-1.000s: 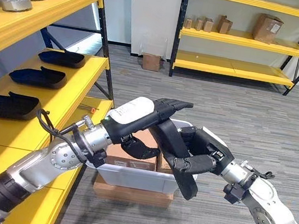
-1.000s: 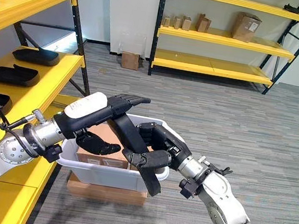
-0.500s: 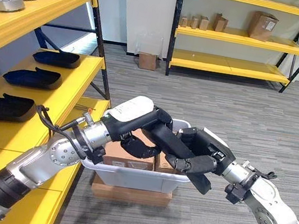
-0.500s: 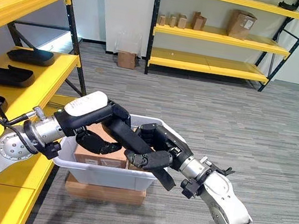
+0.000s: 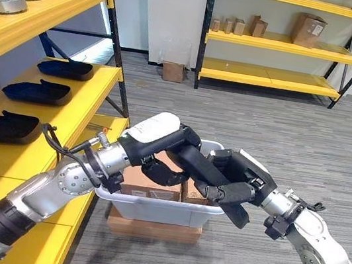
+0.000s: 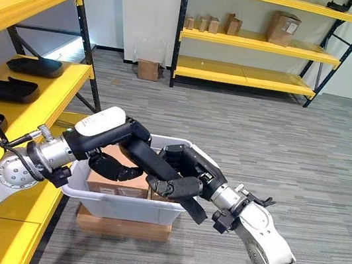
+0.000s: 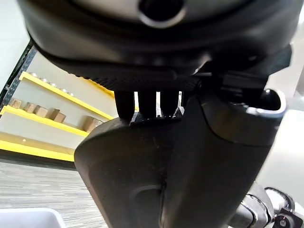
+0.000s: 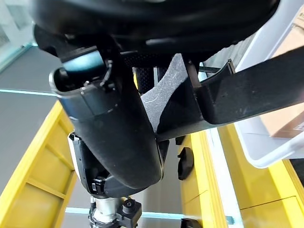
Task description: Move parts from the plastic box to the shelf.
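Note:
A long black moulded part (image 5: 238, 215) hangs slanted above the white plastic box (image 5: 157, 208), held at both ends. My left hand (image 5: 157, 133), its back under a white cover, has its fingers curled over the part's upper end and its thumb beneath. My right hand (image 5: 239, 177) is shut round the lower half, and the tip of the part sticks out past the box's front right corner. In the right wrist view the part (image 8: 247, 95) crosses in front of the box's rim. Brown cartons (image 5: 138, 180) lie inside the box.
The box rests on a flat carton (image 5: 154, 226) on the carpet. A yellow shelf (image 5: 78, 113) runs along my left, with similar black parts (image 5: 38, 91) on its middle level and metal parts (image 5: 9, 2) higher up. Another yellow rack (image 5: 276, 47) stands at the back.
My left hand's fingers, straight over the part a second ago, have curled round its upper end. The part has tilted flatter and its lower tip has swung right. The camera shifted slightly.

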